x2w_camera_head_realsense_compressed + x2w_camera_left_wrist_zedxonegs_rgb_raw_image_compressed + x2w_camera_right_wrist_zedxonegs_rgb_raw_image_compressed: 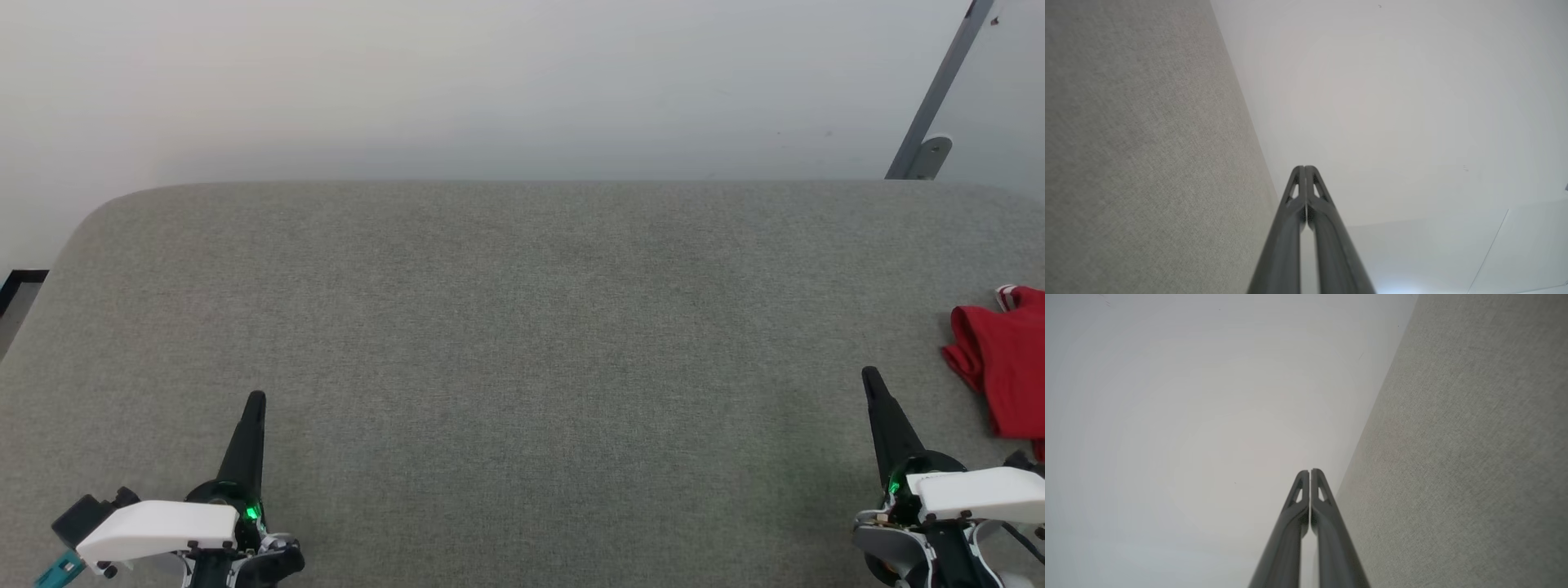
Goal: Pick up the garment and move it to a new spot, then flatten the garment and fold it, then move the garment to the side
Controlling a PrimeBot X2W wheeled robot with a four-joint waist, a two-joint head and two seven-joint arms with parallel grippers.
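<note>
The garment (1002, 367) lies folded at the far right edge of the head view, red with a bit of red-and-white striped trim at its top; most of it is cut off by the frame. My right gripper (870, 376) is shut and empty, its tip a short way left of the garment and not touching it. My left gripper (256, 399) is shut and empty at the lower left, far from the garment. In the wrist views both grippers, left (1304, 168) and right (1309, 471), have their fingers pressed together with nothing between them.
A wide grey fabric-covered table (506, 327) spreads in front of me, with rounded far corners. A pale wall (490, 82) rises behind it. A grey metal post (931, 106) stands at the back right. The table's left edge drops off near a dark floor strip (20, 286).
</note>
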